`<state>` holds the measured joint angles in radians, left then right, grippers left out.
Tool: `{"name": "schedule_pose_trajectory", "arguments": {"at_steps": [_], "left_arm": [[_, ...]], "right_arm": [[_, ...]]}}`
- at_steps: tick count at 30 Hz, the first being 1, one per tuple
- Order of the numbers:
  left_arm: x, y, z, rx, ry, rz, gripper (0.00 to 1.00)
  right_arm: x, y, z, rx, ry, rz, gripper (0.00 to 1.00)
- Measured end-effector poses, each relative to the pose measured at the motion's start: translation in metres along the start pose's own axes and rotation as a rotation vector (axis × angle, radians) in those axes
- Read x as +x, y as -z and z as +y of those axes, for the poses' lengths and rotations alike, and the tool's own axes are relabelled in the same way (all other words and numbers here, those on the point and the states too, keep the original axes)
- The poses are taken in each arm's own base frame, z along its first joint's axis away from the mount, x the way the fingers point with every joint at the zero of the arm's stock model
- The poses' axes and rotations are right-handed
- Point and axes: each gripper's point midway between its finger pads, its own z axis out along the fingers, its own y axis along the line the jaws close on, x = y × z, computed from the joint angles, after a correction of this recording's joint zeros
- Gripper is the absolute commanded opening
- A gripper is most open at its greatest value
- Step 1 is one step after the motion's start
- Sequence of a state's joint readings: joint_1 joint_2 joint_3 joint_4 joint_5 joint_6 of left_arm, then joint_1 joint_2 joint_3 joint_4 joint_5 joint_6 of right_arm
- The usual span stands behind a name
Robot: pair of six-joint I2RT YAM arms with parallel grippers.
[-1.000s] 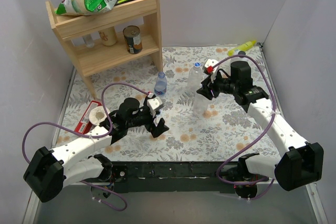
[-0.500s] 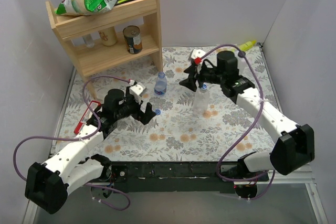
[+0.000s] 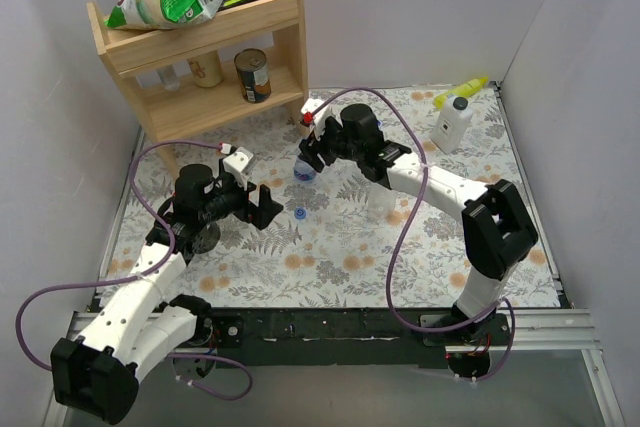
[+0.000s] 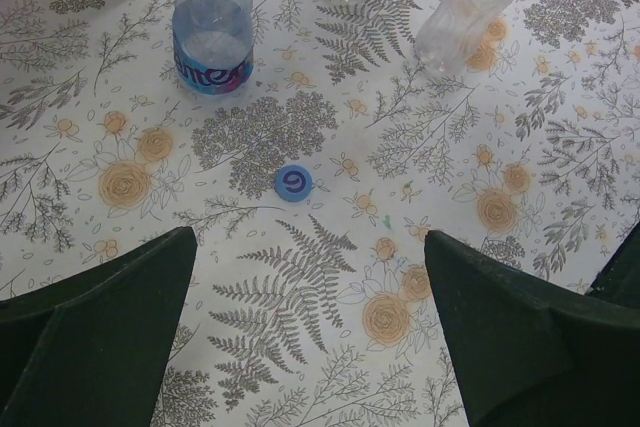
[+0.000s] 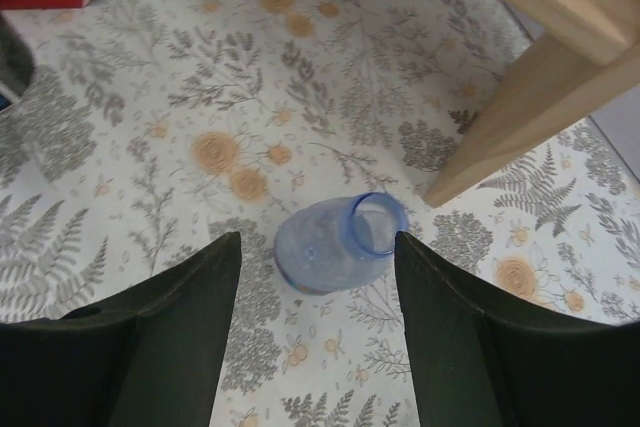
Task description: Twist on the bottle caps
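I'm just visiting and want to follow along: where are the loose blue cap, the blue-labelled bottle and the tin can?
loose blue cap (image 4: 294, 183): left wrist view, on its middle.
blue-labelled bottle (image 4: 211, 73): left wrist view, on its label.
tin can (image 3: 253, 77): top view, on its side wall.

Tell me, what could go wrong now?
1. The right hand hangs open over the uncapped blue-labelled bottle. The bottle looks light and could tip over if the hand bumps it on the way down.
2. The blue cap is tiny and lies flat on the table under the wide-open left hand, which might push it away instead of pinching it.
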<state>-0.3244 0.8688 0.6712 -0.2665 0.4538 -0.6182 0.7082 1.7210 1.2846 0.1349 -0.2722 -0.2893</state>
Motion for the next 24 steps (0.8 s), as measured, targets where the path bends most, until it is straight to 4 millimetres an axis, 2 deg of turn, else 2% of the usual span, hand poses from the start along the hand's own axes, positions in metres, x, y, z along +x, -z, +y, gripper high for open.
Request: {"name": "schedule_pose_trajectory", "arguments": {"at_steps": [5,11,15,21,24], "left_arm": [[0.0,0.001,-0.002,0.018,0.006,-0.002,0.98],[-0.002,0.001,-0.011,0.071,-0.002,-0.01,0.98],[0.001,-0.001,-0.016,0.104,-0.007,-0.007,0.98],[0.017,-0.006,-0.019,0.146,-0.008,0.023,0.98],[0.02,-0.011,-0.017,0.15,-0.022,0.028,0.98]], "right_arm": [[0.002,-0.016,-0.02,0.086,-0.025,0.009,0.62],[0.021,-0.029,-0.021,0.102,-0.062,0.04,0.53],[0.024,-0.035,-0.019,0.095,-0.061,0.034,0.26],[0.02,-0.037,-0.013,0.073,-0.043,0.019,0.1],[0.019,-0.033,-0.009,0.055,-0.04,0.016,0.09]]}}
